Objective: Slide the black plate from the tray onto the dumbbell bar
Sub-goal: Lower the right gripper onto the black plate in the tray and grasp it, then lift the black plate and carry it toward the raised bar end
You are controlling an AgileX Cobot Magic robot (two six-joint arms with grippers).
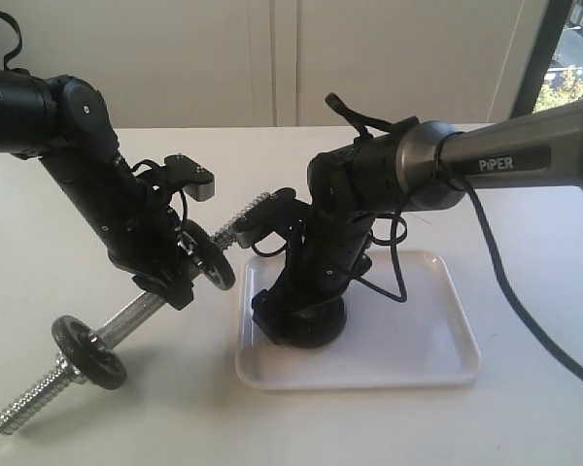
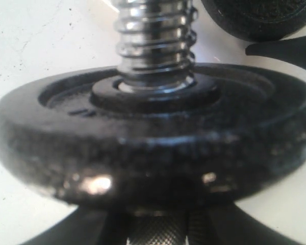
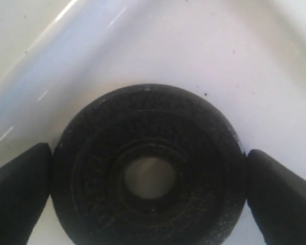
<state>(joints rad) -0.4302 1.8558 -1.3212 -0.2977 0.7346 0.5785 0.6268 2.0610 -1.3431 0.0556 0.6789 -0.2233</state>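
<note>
The black plate [image 3: 92, 168] lies flat near a corner of the white tray [image 3: 194, 51], centre hole up. My right gripper [image 3: 148, 155] is down over it, closed on it, one finger [image 3: 20, 189] against the rim on one side and the other against the opposite side. In the exterior view the right gripper [image 1: 296, 311] stands in the left end of the tray [image 1: 408, 340]. My left gripper [image 1: 175, 282] is shut on the cross-hatched middle of the dumbbell bar [image 1: 126, 316], holding it slanted, its far threaded end [image 1: 257, 209] pointing toward the tray.
Two weight discs sit on the bar: one [image 1: 211, 254] just beyond the left gripper, filling the left wrist view [image 2: 153, 138], one [image 1: 87, 351] near the low end. The bar's low tip [image 1: 10, 417] lies at the table's front left.
</note>
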